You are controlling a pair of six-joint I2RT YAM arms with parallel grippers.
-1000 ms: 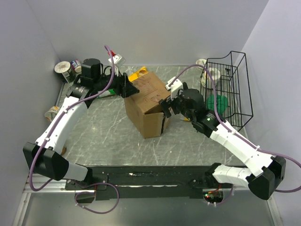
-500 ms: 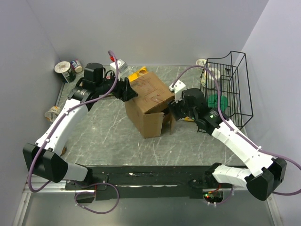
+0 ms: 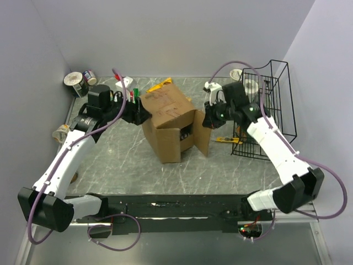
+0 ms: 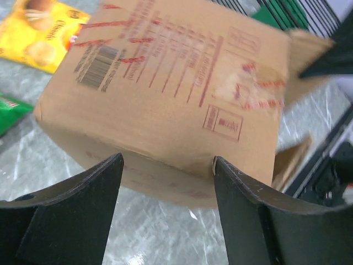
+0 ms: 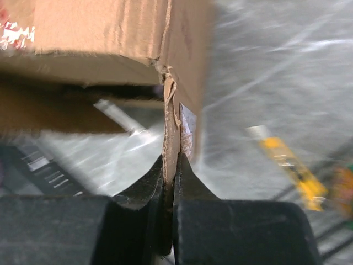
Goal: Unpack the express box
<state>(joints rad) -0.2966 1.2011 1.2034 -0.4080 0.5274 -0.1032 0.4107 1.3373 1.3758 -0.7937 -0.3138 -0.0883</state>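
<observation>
The express box (image 3: pixel 165 118) is a brown carton lying on its side in the middle of the table, its printed face (image 4: pixel 165 83) turned up. My left gripper (image 3: pixel 138 113) stands open at the box's left end, and the carton's top edge sits between its black fingers (image 4: pixel 83 210). My right gripper (image 3: pixel 208 120) is shut on the edge of a side flap (image 5: pixel 176 110), which is swung out to the right of the box's opening (image 3: pixel 185 135). What lies inside is too dark to tell.
A black wire basket (image 3: pixel 270 105) stands at the right, close behind my right arm. A yellow utility knife (image 3: pixel 228 139) lies on the table beside the flap. A yellow snack packet (image 3: pixel 160 86) lies behind the box, and cans (image 3: pixel 77 81) sit in the back left corner.
My right gripper closed on the flap and drew back toward the basket, swinging the flap outward. The box and my left gripper shifted a little to the left.
</observation>
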